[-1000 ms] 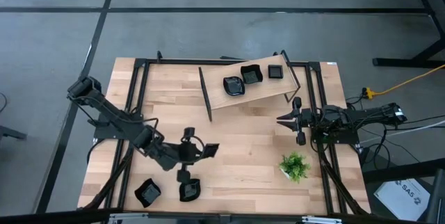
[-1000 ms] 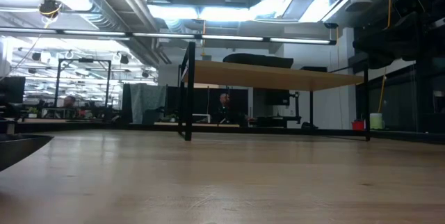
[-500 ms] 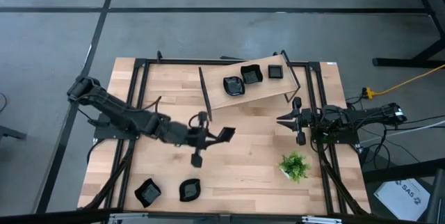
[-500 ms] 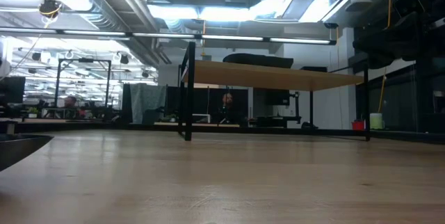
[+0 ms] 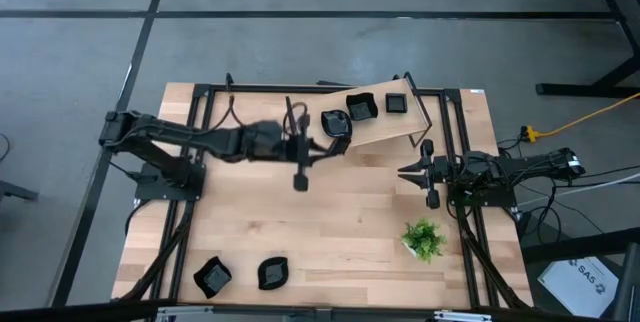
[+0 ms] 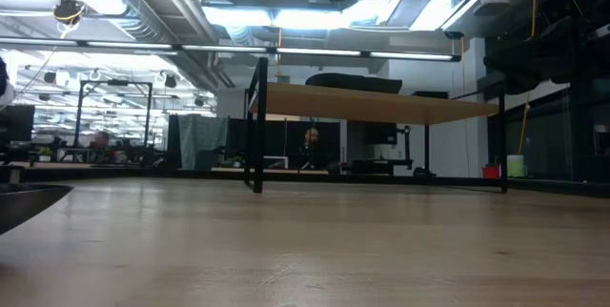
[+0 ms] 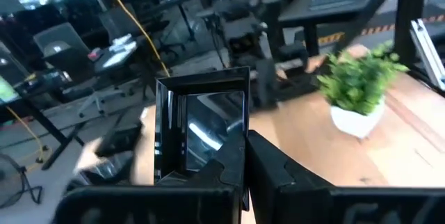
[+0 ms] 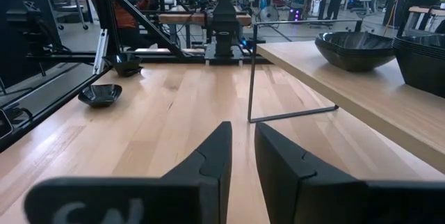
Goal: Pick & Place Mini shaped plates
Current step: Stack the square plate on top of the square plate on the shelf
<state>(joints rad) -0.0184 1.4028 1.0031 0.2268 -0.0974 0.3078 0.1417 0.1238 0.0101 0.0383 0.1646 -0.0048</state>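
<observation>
My left gripper reaches across the table's middle and is shut on a glossy black square plate, just in front of the raised wooden shelf. Three black plates rest on the shelf top. Two more plates lie on the table near its front left corner. My right gripper waits at the table's right side, its fingers slightly apart with nothing between them. My left gripper pinches the square plate's rim between its two fingers, at one side near a corner. The fingers reach out about level, toward the table's right. The plate stands on edge ahead of them, its hollow face showing in the wrist view, lifted clear of the table.
A small green potted plant stands at the front right of the table. The shelf rests on thin black wire legs. Black frame rails run along the table's left, right and far sides. Bare wood lies in the table's middle.
My left gripper has swung from near the two front-left plates toward the table's far edge and right, up to the shelf, rising a little and rolling its wrist. The square plate has travelled with it, held clear of the table all the way.
</observation>
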